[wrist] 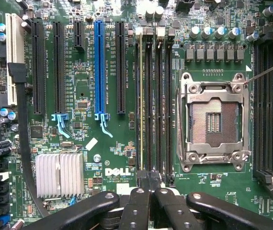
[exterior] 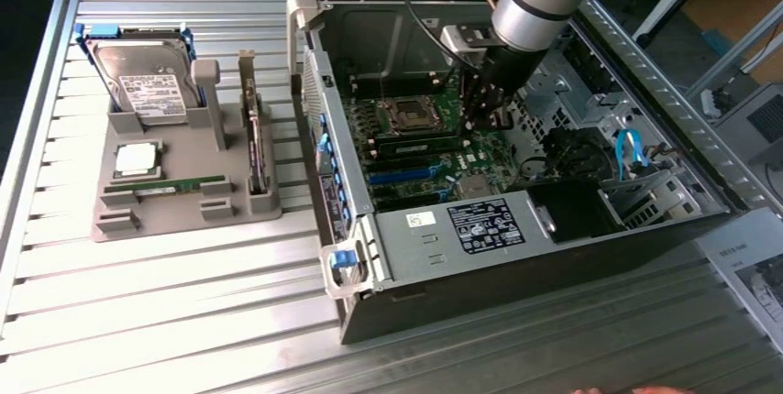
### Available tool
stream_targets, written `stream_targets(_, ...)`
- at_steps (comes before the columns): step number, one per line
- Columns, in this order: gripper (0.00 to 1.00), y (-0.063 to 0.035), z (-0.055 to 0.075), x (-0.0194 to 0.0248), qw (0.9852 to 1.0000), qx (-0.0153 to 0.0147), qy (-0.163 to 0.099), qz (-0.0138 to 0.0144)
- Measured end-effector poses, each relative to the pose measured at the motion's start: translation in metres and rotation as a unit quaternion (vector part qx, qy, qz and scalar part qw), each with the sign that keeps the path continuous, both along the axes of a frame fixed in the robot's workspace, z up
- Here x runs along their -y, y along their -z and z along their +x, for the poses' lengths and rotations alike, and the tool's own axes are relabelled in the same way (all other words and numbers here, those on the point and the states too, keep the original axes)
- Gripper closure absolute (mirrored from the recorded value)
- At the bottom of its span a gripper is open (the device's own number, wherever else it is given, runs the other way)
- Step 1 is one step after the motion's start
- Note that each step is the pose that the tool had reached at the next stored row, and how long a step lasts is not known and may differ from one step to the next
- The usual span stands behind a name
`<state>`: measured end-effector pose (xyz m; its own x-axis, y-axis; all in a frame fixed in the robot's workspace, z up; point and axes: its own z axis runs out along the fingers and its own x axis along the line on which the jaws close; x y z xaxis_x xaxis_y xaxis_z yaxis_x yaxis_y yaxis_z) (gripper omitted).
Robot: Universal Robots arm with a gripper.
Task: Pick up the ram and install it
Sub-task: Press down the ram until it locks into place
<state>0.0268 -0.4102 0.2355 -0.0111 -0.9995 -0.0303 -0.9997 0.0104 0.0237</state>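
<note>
One ram (wrist: 141,100) stands edge-on in a memory slot of the motherboard, next to the empty processor socket (wrist: 213,120). In the exterior view that ram (exterior: 416,141) is a green strip inside the open computer case (exterior: 514,257). My gripper (wrist: 150,189) is shut, and its black fingertips sit over the near end of that stick. I cannot tell whether they touch it. From the exterior view, the gripper (exterior: 490,117) hangs low over the board beside the socket. A second ram (exterior: 165,188) lies on the grey parts tray (exterior: 183,222).
The tray also holds a hard drive (exterior: 147,82), a silver processor chip (exterior: 137,158) and a dark expansion card (exterior: 255,137) standing on edge. Around the slots are a blue card slot (wrist: 99,67), a finned heatsink (wrist: 60,175) and black cables (wrist: 24,143). The case walls close in on the arm.
</note>
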Motion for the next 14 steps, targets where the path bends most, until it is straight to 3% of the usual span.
stream_targets(14, 0.90, 0.0026, 0.0000, 0.0001, 1.0000, -0.0001, 0.000, -0.0002)
